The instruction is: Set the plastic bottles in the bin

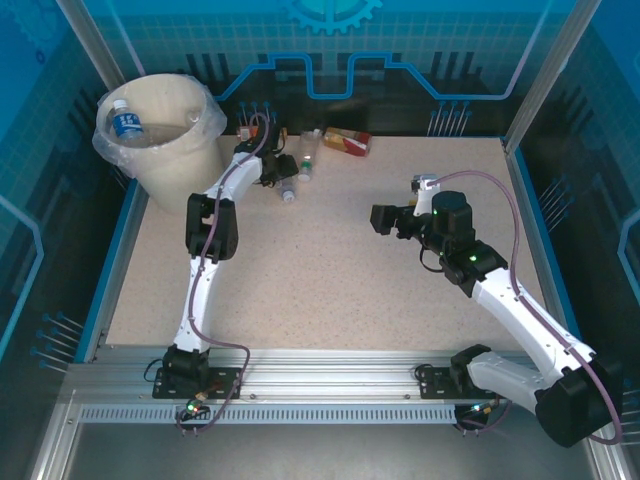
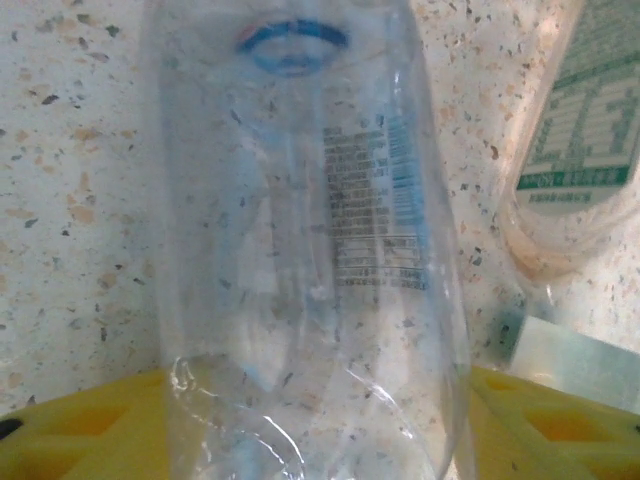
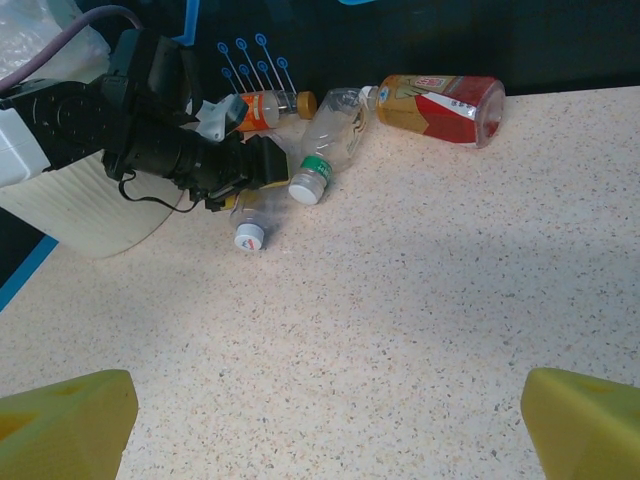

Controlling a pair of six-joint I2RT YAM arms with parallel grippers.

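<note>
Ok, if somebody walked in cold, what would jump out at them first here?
The big cream bin in the far-left corner, one blue-labelled bottle already inside. Beside it the left gripper straddles a clear bottle among other bottles scattered along the far edge. The right gripper hangs open over the table.

Blue-label bottle (image 1: 125, 121) inside cream bin (image 1: 180, 165); four more bottles (image 3: 335, 135) lying clustered near it.
</note>
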